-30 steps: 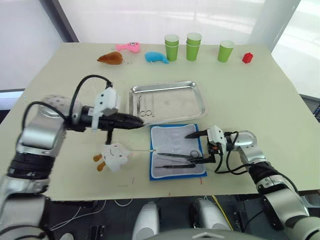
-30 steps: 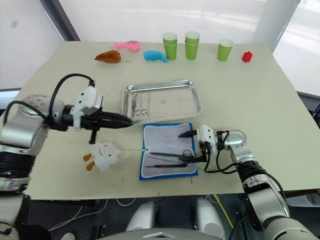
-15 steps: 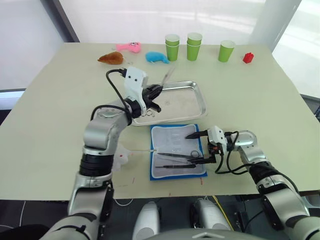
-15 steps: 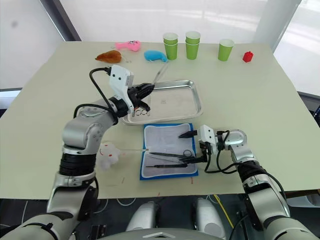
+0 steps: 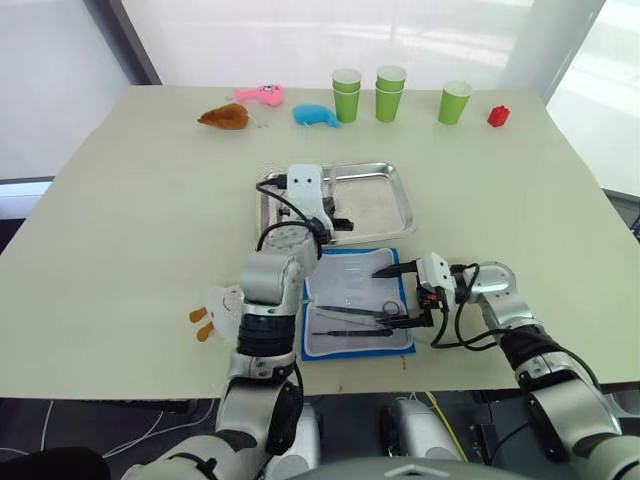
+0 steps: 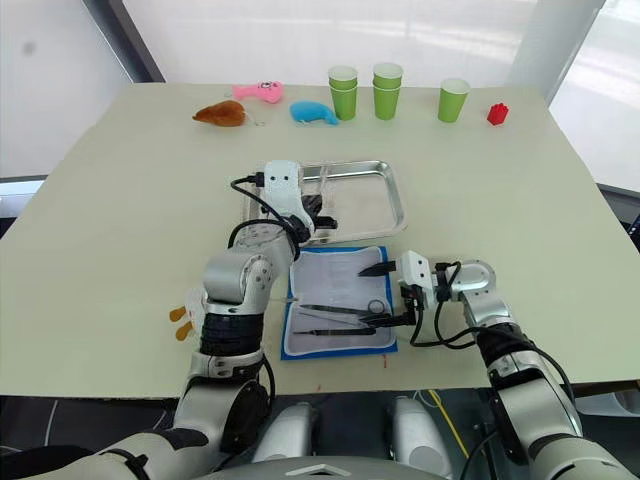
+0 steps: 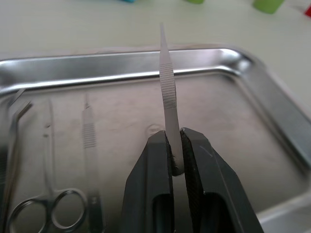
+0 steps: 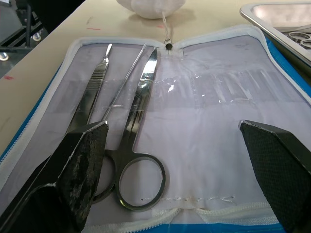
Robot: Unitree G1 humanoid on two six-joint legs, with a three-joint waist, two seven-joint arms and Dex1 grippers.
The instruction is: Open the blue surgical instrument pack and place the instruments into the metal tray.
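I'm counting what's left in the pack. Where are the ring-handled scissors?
The silver ring-handled scissors lie on the open blue pack's white lining, beside thin tools, between the open right gripper's fingers.

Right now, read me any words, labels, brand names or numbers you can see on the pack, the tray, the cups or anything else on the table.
None can be read.
The blue surgical instrument pack: it lies open, with faint marks on the lining, too small to read.
The metal tray: a small mark on its floor, too blurred to read.
The green cups: plain, no print visible.
The instruments: no legible engraving.
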